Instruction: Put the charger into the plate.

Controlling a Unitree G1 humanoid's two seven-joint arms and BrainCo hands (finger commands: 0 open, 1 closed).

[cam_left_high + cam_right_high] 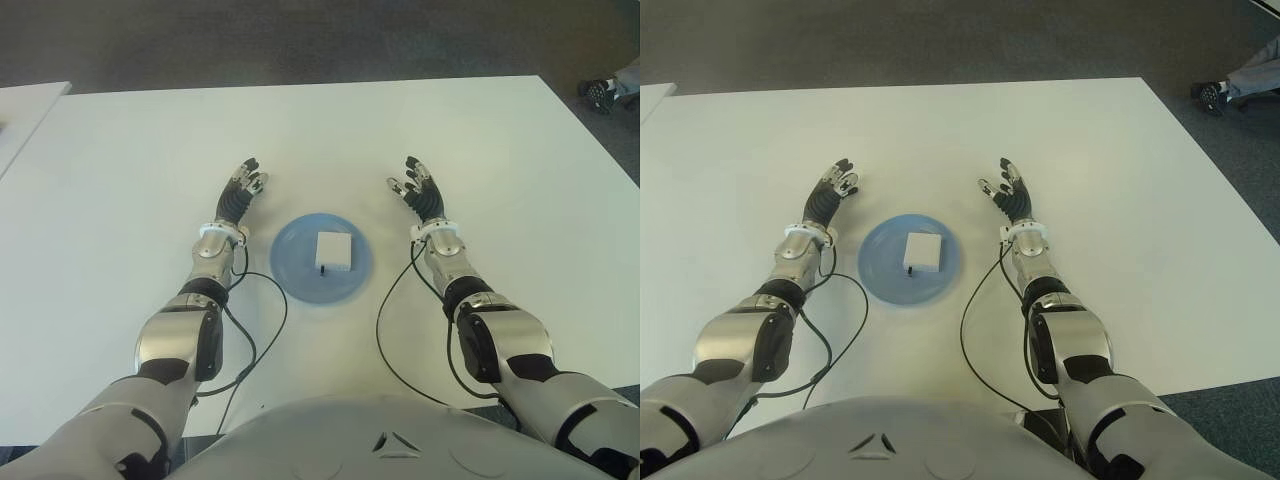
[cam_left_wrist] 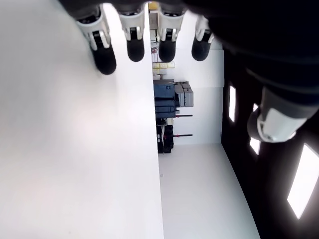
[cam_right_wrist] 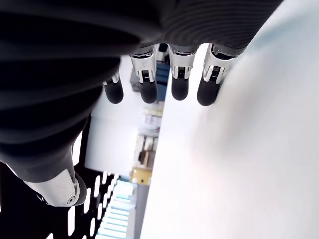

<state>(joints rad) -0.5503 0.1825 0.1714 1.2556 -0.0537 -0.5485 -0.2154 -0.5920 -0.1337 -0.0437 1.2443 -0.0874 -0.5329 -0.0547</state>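
Note:
A white square charger [image 1: 334, 249] lies inside the round blue plate [image 1: 296, 262] at the near middle of the white table [image 1: 320, 140]. My left hand [image 1: 243, 190] shows just left of the plate, fingers stretched out and holding nothing. My right hand [image 1: 418, 189] shows just right of the plate, likewise spread and empty. Each wrist view shows straight fingers [image 2: 135, 45] and a thumb beside bare table.
Thin black cables [image 1: 262, 330] loop over the table near my forearms. A second white table edge [image 1: 25, 110] lies at the far left. A person's shoe [image 1: 602, 95] is on the dark floor past the table's far right corner.

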